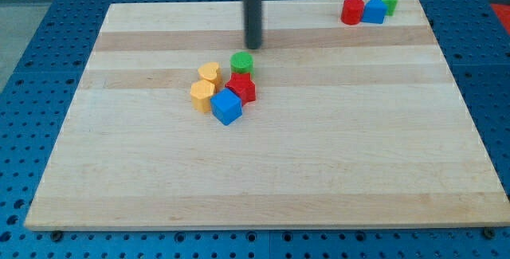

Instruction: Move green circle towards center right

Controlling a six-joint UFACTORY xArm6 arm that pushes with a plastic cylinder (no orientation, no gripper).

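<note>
The green circle (241, 61) lies on the wooden board (319, 163) left of centre, at the top of a small cluster. It touches a red star-shaped block (241, 86) just below it. My tip (253, 47) is at the end of the dark rod, just above and slightly right of the green circle, close to it but apart. A yellow heart (209, 72) and a yellow hexagon (202, 96) lie to the circle's lower left. A blue cube (226, 107) sits at the cluster's bottom.
A second group stands near the board's top right corner: a red cylinder (352, 10), a blue block (373, 10) and a green star (386, 0), touching one another. Blue pegboard surrounds the board.
</note>
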